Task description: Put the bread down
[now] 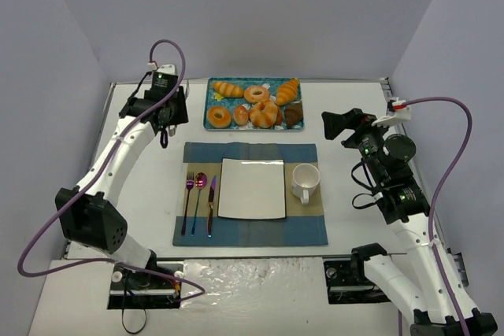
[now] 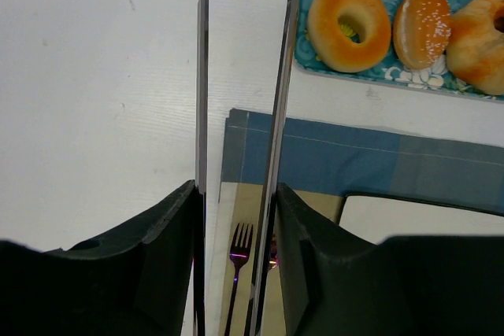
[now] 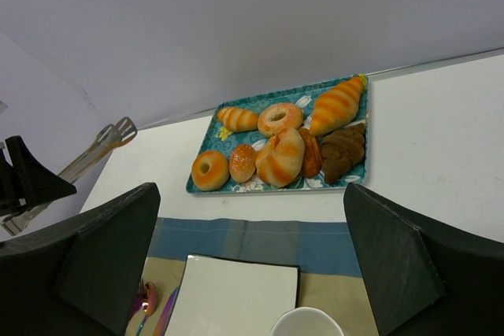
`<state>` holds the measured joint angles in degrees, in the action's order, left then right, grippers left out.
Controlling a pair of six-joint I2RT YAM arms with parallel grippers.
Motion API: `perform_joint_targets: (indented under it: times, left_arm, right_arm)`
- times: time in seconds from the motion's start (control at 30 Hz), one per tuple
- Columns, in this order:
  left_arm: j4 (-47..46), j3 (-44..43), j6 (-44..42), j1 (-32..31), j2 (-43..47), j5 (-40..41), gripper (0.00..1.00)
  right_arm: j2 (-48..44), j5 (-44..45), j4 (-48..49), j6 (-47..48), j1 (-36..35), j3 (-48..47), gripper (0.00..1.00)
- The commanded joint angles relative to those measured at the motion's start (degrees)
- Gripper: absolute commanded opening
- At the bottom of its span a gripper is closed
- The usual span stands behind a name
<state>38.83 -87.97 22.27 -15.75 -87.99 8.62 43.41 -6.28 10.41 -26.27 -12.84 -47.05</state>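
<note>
The bread (image 1: 241,114) is a small glossy oval roll on the blue patterned tray (image 1: 211,92), between a ring donut and a large ridged bun. It also shows in the left wrist view (image 2: 421,27) and the right wrist view (image 3: 242,163). My left gripper (image 1: 168,110) (image 2: 235,202) is shut on metal tongs (image 2: 277,100), whose two blades run over bare table left of the tray, tips out of that view. The tongs also show in the right wrist view (image 3: 102,141). My right gripper (image 1: 340,125) (image 3: 250,194) is open and empty, to the right of the tray.
A white square plate (image 1: 252,188) lies on a blue and tan placemat (image 1: 250,230). A white cup (image 1: 305,181) stands to its right; a fork (image 1: 189,194), spoon and knife lie to its left. The tray also holds donuts, croissants and a brown pastry.
</note>
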Motion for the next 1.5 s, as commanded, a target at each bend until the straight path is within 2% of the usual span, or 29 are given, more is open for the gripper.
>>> perform_joint_targets:
  times: [0.0, 0.23, 0.67, 1.47]
  left_arm:
    - [-0.71, -6.79, -1.26, -4.56, -3.43, 0.16, 0.36]
    - [-0.39, -12.52, -0.97, -10.88, -9.72, 0.81, 0.36]
    - [-1.61, -16.69, -0.12, -16.40, -16.90, 1.18, 0.37]
    - [-2.41, -16.13, 0.32, -17.82, -22.71, 4.23, 0.38]
  right_arm:
    - [-0.86, 1.95, 2.09, 1.48, -0.43, -3.21, 1.00]
    - [-3.39, 3.46, -1.27, 2.39, -0.43, -3.87, 1.00]
    - [-7.08, 4.74, -4.98, 2.63, -0.43, -3.93, 1.00]
    - [-8.34, 5.22, -6.46, 3.24, -0.43, -3.67, 1.00]
